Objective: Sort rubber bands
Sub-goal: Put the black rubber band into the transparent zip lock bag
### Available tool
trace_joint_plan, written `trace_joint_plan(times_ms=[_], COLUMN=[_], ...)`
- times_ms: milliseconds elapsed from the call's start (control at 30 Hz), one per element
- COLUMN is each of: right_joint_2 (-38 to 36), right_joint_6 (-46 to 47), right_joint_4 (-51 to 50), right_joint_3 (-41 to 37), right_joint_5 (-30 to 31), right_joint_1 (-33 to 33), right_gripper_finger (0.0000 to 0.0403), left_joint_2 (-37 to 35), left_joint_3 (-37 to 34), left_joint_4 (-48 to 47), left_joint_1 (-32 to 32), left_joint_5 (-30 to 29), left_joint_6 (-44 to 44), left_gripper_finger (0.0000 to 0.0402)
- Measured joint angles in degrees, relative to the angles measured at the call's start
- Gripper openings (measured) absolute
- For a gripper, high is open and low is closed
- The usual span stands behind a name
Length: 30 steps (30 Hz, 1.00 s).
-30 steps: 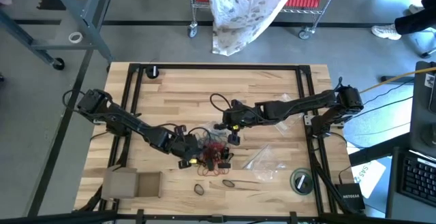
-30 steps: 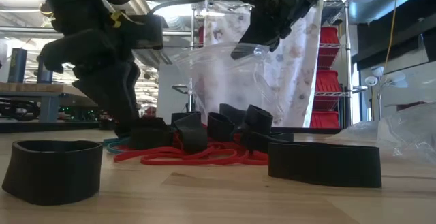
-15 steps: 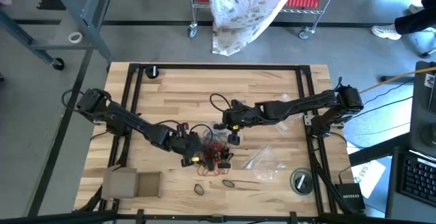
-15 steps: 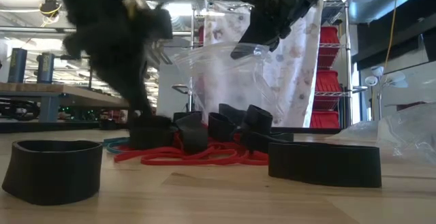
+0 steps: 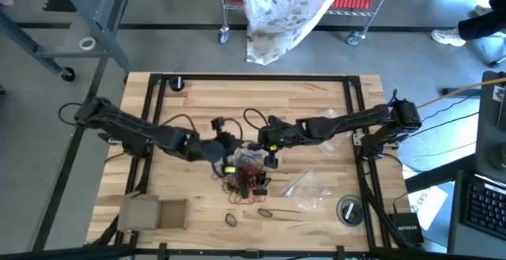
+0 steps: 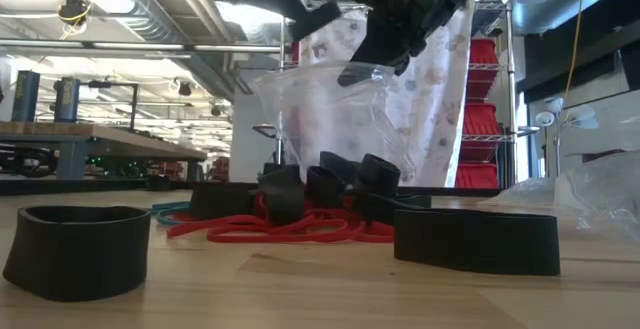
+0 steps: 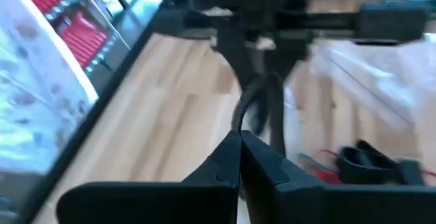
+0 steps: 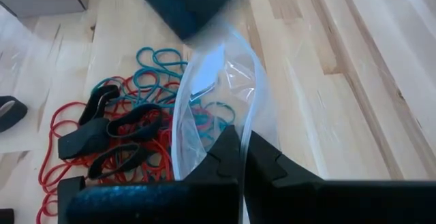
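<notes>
While most of the rubber bands [image 5: 249, 177] lie in a tangled heap of red, black and teal loops on the tabletop [image 5: 316, 102], the sorting looks to be at an early stage. At the left, a cardboard box [image 5: 152, 212] sits near the front edge with nothing visible in it. The left gripper [image 5: 224, 137] hangs lifted above the tabletop just beside the heap, its fingers pressed together; the left wrist view shows a thin dark loop [image 7: 262, 108] rising from the fingertips, probably a single black band pinched there, though blur leaves this uncertain. Just right of it, the right gripper [image 5: 267, 143] holds a clear plastic bag [image 8: 218, 94] by its rim, fingers pinched shut on the film, the bag's mouth open over the pile. A few teal bands seem to lie within or under the bag; which cannot be told. Two wide black bands [image 6: 478, 241] lie apart at the front, and another clear bag [image 5: 304, 185] rests farther right. Nearly all bands remain unsorted.
</notes>
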Motion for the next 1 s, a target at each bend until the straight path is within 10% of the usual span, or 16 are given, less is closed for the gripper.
trace_joint_plan(times_ms=[733, 1000], right_joint_2=[0.0, 0.0], right_joint_6=[0.13, 0.07], right_joint_4=[-0.07, -0.2], right_joint_3=[0.0, 0.0], right_joint_5=[0.0, -0.49], right_joint_1=[-0.04, -0.02], right_gripper_finger=[0.0001, 0.0001], left_joint_2=[7.39, 7.1], left_joint_3=[0.0, 4.35], left_joint_4=[-4.52, -9.31], left_joint_1=[5.38, 5.74], left_joint_5=[4.5, 13.34], left_joint_6=[0.3, -4.12], left_gripper_finger=[0.0002, 0.0083])
